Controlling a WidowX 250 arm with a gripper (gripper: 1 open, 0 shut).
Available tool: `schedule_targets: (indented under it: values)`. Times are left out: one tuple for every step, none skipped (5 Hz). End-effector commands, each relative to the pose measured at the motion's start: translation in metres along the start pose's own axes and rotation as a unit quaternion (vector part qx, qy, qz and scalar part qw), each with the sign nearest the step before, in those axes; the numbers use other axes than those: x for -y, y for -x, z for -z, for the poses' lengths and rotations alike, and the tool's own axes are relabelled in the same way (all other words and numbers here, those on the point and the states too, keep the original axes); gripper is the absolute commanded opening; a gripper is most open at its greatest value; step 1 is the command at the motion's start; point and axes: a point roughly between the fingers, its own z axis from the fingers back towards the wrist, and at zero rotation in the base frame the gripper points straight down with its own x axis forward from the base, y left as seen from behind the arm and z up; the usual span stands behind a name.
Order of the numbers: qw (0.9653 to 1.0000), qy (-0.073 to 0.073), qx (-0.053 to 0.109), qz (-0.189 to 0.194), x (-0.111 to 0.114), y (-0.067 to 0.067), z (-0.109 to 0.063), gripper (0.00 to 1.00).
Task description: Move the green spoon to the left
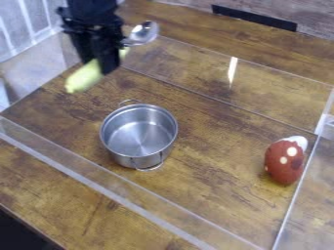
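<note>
While the gripper (100,61) hangs over the table's back-left area, its jaws are partly closed on the green spoon (104,59) mid-handle, w/ the spoon lifted off the wooden table (209,88). Yellow-green handle end points down-left, silver bowl up-right. Steel pot (139,135) sits below, nearer the camera; red-brown egg-shaped obj (284,160) is well apart at right.
</note>
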Motion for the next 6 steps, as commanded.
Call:
schedule_targets:
  values:
    - [0.9998,-0.009,0.015,-0.010,-0.013,0.007,0.005,0.00]
    - [0.9993,-0.023,0.015,-0.025,-0.040,0.009,0.005,0.00]
    - [0.9981,-0.023,0.008,-0.056,-0.049,0.007,0.009,0.00]
    - [0.9961,-0.023,-0.002,-0.085,-0.058,0.008,0.014,0.00]
    - [0.9936,-0.024,-0.010,-0.110,-0.065,0.010,0.017,0.00]
    - [0.9944,-0.019,-0.017,-0.103,-0.067,0.006,0.019,1.00]
